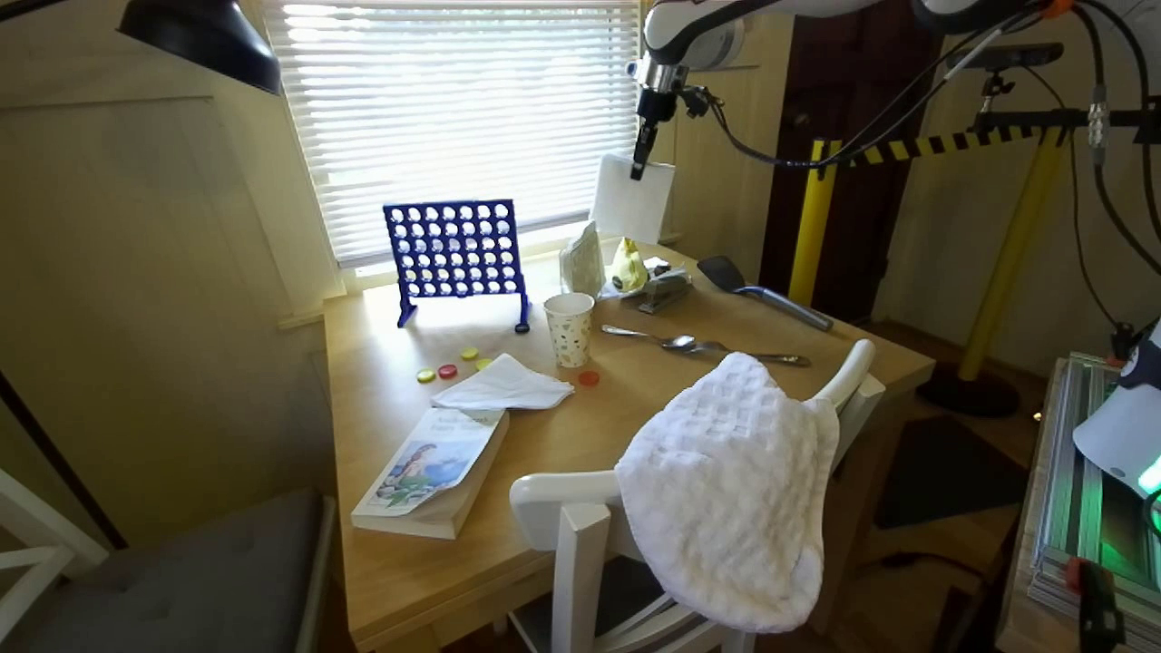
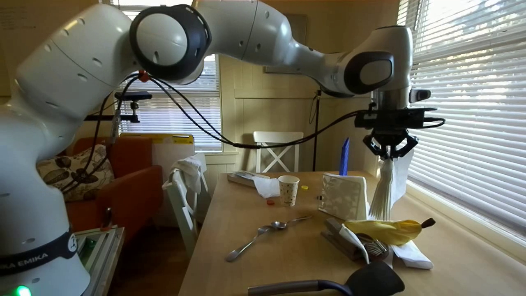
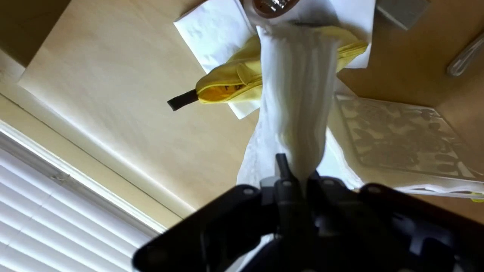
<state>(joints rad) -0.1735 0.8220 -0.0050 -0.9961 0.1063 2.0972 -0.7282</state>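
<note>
My gripper (image 2: 387,158) is shut on the top of a bunch of white napkins (image 2: 383,191), which fans out downward. In the wrist view the napkins (image 3: 298,90) hang from between the fingers and cover part of a yellow banana-shaped pouch (image 3: 230,81). That pouch (image 2: 384,231) lies on white paper beside a brown hairbrush (image 2: 373,246) and a grey stapler (image 2: 340,240). Close by stands a pale patterned napkin holder (image 2: 343,196), also seen in the wrist view (image 3: 404,138). The napkins' lower edge is in view just above the pouch.
A paper cup (image 1: 570,331), a blue grid frame (image 1: 458,249), a spoon and fork (image 1: 689,345), a spatula (image 1: 762,290), a folded napkin (image 1: 503,384), a book (image 1: 431,462) and several discs share the table. Window blinds (image 2: 472,123) rise beside the arm. A towel-draped chair (image 1: 735,490) stands at the table.
</note>
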